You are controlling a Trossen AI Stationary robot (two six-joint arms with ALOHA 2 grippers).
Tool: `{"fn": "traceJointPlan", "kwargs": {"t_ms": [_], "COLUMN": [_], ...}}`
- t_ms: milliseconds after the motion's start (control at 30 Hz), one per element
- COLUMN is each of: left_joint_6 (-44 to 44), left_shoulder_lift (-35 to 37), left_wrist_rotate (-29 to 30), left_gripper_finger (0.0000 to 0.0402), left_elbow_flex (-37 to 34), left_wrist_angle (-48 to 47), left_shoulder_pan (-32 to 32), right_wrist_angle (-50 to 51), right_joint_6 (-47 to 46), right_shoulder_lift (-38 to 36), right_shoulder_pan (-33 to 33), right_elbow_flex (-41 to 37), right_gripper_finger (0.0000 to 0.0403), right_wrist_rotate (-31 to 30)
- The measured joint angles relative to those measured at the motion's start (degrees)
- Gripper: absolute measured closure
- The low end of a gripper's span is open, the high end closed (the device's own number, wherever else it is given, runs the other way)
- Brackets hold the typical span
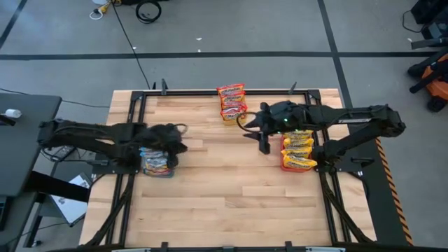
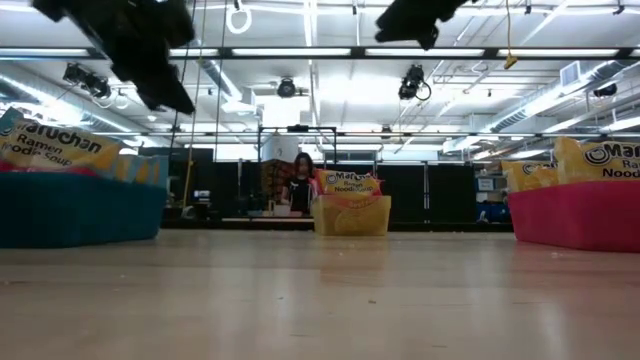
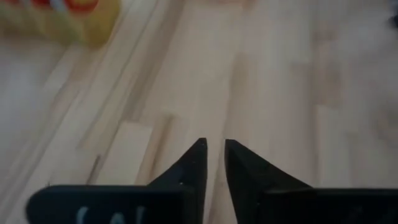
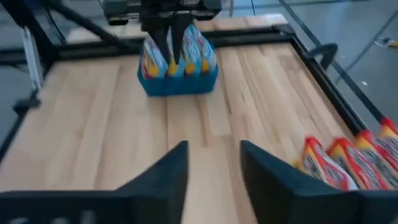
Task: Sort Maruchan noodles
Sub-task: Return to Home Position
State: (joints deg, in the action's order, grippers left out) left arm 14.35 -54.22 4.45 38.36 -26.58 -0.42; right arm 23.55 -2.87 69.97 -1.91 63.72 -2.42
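Packets sit in three bins on my feed, one colour group per bin.

Blue-and-white packets (image 4: 199,53): crinkly, standing on edge in the blue bin (image 4: 177,85), left of centre in the high view and partly under the left arm. I can't call their long axis from above.

Red-and-white packets (image 1: 232,101): in the yellow bin (image 2: 352,215), top centre of the high view at the far edge of the surface (image 1: 224,189). They stand on edge in a row running top to bottom, each long axis left-right in frame.

Yellow-orange packets (image 1: 298,150): in the red bin (image 2: 575,215), right of centre. Same layout, long axes left-right, row running down the frame. In the low view the printed faces stick up above the bin rims.

Left hand (image 3: 212,146): above the blue bin, fingers pressed nearly together, nothing between them.

Right hand (image 4: 213,146): up off the surface between the yellow and red bins, fingers spread, empty.
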Motion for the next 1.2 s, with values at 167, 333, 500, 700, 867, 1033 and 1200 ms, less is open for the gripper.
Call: {"fn": "traceJointPlan", "kwargs": {"t_ms": [167,333,500,700,867,1033,1200], "left_joint_6": [-1.2,-1.89,-0.02,2.86,-1.53,-3.6,-7.04], "left_shoulder_lift": [15.31,32.01,43.74,49.67,49.51,53.71,53.77], "left_wrist_rotate": [-0.72,-0.32,3.73,3.63,0.06,-6.77,-12.48], "left_gripper_finger": [0.032,0.033,0.0346,0.0349,0.0349,0.0349,0.0349], "left_elbow_flex": [-6.6,-10.53,-10.57,-10.51,-11.64,-17.26,-20.9], "left_wrist_angle": [0.61,0.91,-2.28,-1.42,2.14,12.55,17.21], "left_shoulder_pan": [-2.05,-2.76,-2.7,-2.65,-2.66,-2.66,-2.7], "right_wrist_angle": [-5.1,-10.24,-21.93,-22.34,-25.25,-27.72,-29.55], "right_joint_6": [-2.57,-4.93,-13.84,-19.0,-13.91,-8.01,-7.76], "right_shoulder_lift": [2.2,-0.12,-9.54,-22.2,-29.15,-41.95,-57.55], "right_shoulder_pan": [-2.34,-3.28,-2.41,-1.43,-1.61,-1.55,-1.53], "right_elbow_flex": [-0.03,-1.81,-13.73,-26.94,-35.1,-43.35,-51.63], "right_gripper_finger": [0.0359,0.0389,0.0396,0.0359,0.0349,0.0349,0.0348], "right_wrist_rotate": [4.02,3.76,2.42,2.54,3.29,7.01,11.73]}}
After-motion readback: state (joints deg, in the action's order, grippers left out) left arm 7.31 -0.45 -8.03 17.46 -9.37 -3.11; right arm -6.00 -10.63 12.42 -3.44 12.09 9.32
